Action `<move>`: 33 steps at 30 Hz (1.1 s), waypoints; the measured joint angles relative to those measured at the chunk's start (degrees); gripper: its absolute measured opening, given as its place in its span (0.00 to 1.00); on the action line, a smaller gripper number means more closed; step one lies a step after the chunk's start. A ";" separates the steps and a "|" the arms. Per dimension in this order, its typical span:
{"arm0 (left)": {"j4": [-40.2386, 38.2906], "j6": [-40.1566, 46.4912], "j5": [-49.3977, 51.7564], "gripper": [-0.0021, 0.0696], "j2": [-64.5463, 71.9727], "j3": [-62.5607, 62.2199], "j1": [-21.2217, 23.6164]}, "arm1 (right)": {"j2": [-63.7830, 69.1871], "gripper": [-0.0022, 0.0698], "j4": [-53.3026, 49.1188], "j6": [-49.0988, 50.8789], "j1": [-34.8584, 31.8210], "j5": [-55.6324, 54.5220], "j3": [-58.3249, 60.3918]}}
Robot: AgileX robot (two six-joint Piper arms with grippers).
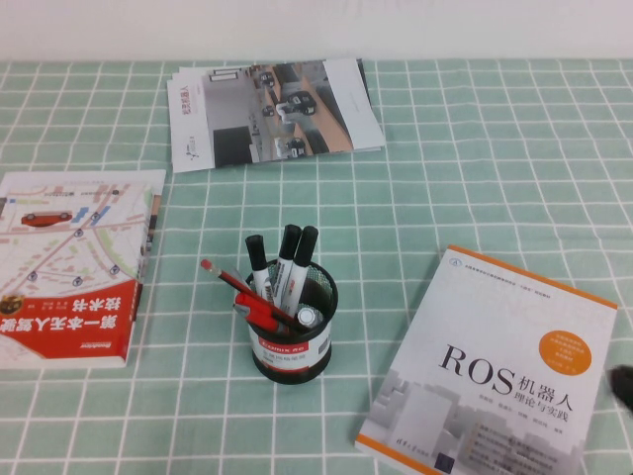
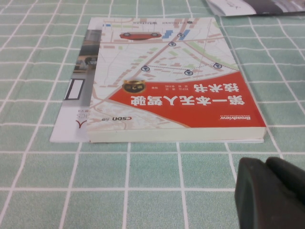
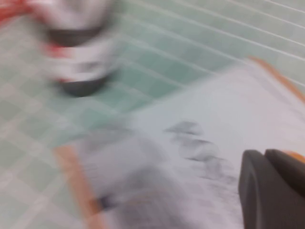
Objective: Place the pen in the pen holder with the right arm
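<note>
Black mesh pen holder (image 1: 293,336) keeps the white pen (image 1: 308,317); right hand (image 3: 271,188) clenched empty above a glossy book (image 1: 504,381); left hand (image 2: 269,193) low beside another book (image 2: 176,81), grip empty.

Open cloth rings the pen holder (image 1: 292,336), hemmed by ROS book (image 1: 504,376) and red book (image 1: 74,267).

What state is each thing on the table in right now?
White-barrelled pen: in the holder, butt end up.
Black wire-mesh pen holder: upright, holding markers and a red pencil.
Right gripper: shut, empty, above the white ROS book.
Left gripper: shut, empty, near the closed red-and-white book.
</note>
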 joint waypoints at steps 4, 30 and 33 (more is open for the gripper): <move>0.00 0.00 0.00 0.02 0.00 0.00 0.00 | -6.30 0.00 0.11 0.23 -12.53 -5.63 7.88; 0.00 0.00 0.00 0.02 0.00 0.00 0.00 | -34.06 0.00 3.19 0.36 -23.19 -1.69 19.27; 0.00 0.00 0.00 0.02 0.00 0.00 0.00 | -34.06 0.00 5.31 -1.04 -23.19 0.59 19.27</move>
